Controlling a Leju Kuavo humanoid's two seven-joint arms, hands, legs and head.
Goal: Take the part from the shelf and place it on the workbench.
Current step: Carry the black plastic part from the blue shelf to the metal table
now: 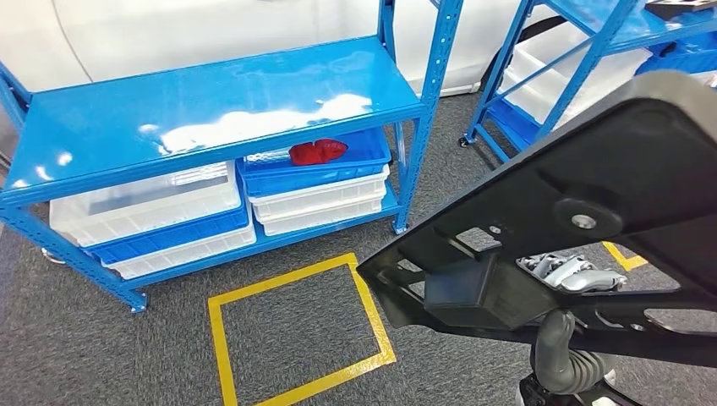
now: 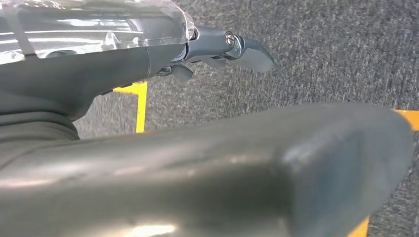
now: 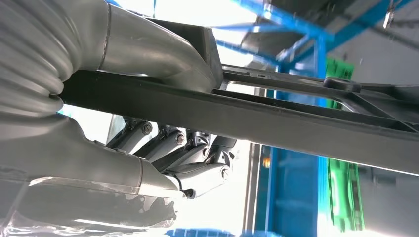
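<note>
Head view: the right hand [image 1: 565,272] grips a large black frame-shaped part [image 1: 592,194] occupying the right and lower right of the frame. A blue shelf [image 1: 211,110] stands at upper left, with a red object [image 1: 317,151] in a blue bin [image 1: 317,169] beneath its top board. A yellow floor square [image 1: 300,330] lies at lower centre.

Left wrist view: the left hand [image 2: 217,49] hangs over grey carpet [image 2: 321,54]; fingers apart.

Right wrist view: fingers [image 3: 190,158] and thumb [image 3: 148,49] clamp the part's bar.
</note>
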